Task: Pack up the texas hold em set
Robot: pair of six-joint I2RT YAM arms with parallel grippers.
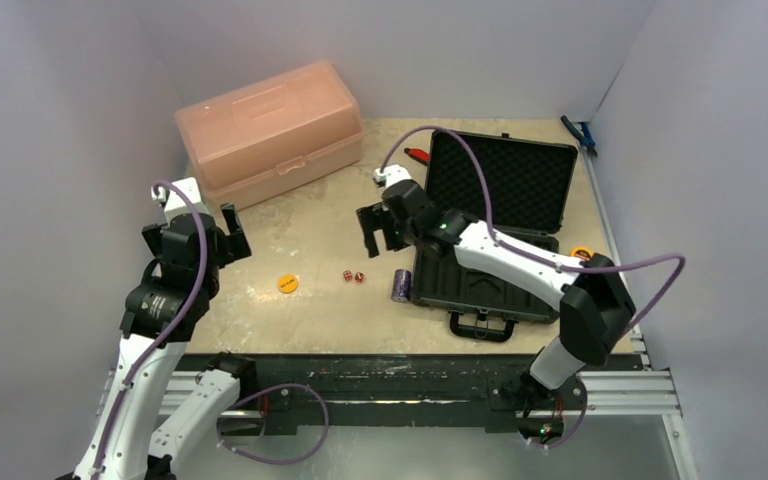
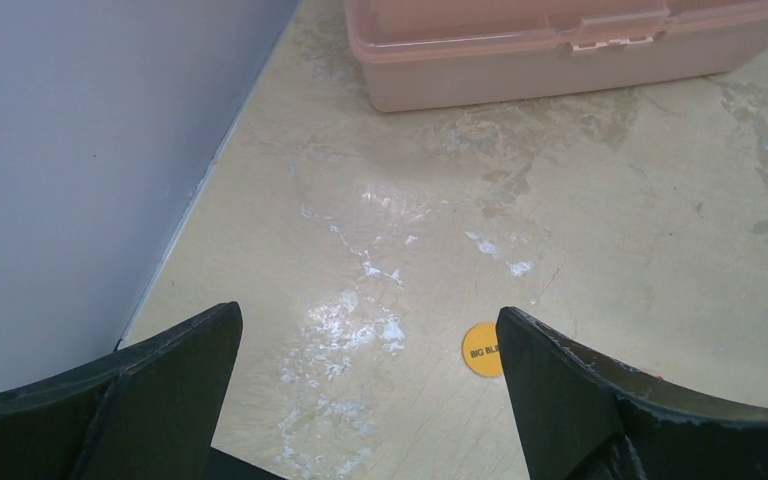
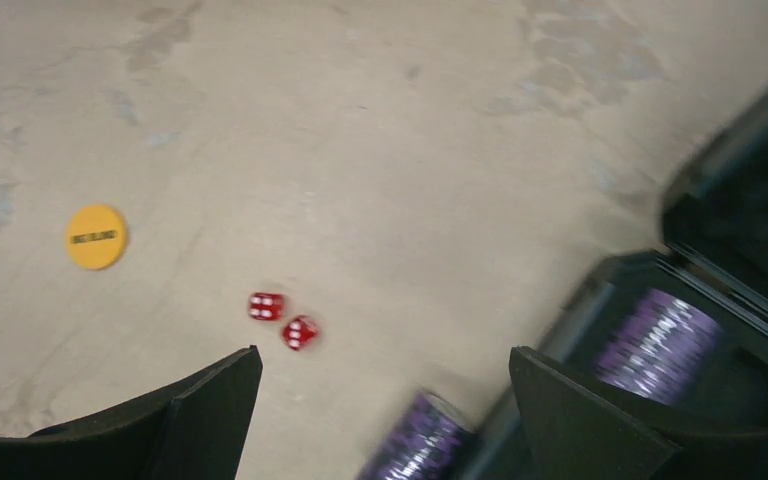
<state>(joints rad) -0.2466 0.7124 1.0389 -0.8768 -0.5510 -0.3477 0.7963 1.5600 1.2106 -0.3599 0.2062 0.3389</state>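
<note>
Two arms are seen from the top external camera over a beige worktop (image 1: 300,225). The left end effector (image 1: 222,235) is held wide and empty near the left wall, above bare surface. The right end effector (image 1: 378,238) is likewise spread wide, with nothing gripped, just left of the black briefcase (image 1: 505,185). The briefcase is laid open at the right, its foam-lined lid raised towards the back and its handle turned to the near edge. One purple chip stack (image 1: 400,285) is laid on its side against the case's left edge. The two red dice (image 1: 353,276) are placed just left of it, and the orange disc (image 1: 287,284) further left. A pink box (image 1: 270,125) is set at the back left, shut, and a yellow tape measure (image 1: 582,254) is found at the case's right side.

In the left wrist view, the left end effector (image 2: 370,380) is shown open, with the orange disc (image 2: 482,350) just beside its right finger and the pink box (image 2: 560,50) beyond.

In the right wrist view, which is somewhat blurred, the right end effector (image 3: 385,410) is shown open. The dice (image 3: 267,306) and orange disc (image 3: 96,237) are seen on the worktop, the purple chip stack (image 3: 420,440) between the fingers, and a second chip stack (image 3: 655,340) already seated inside the briefcase (image 3: 740,230).
</note>
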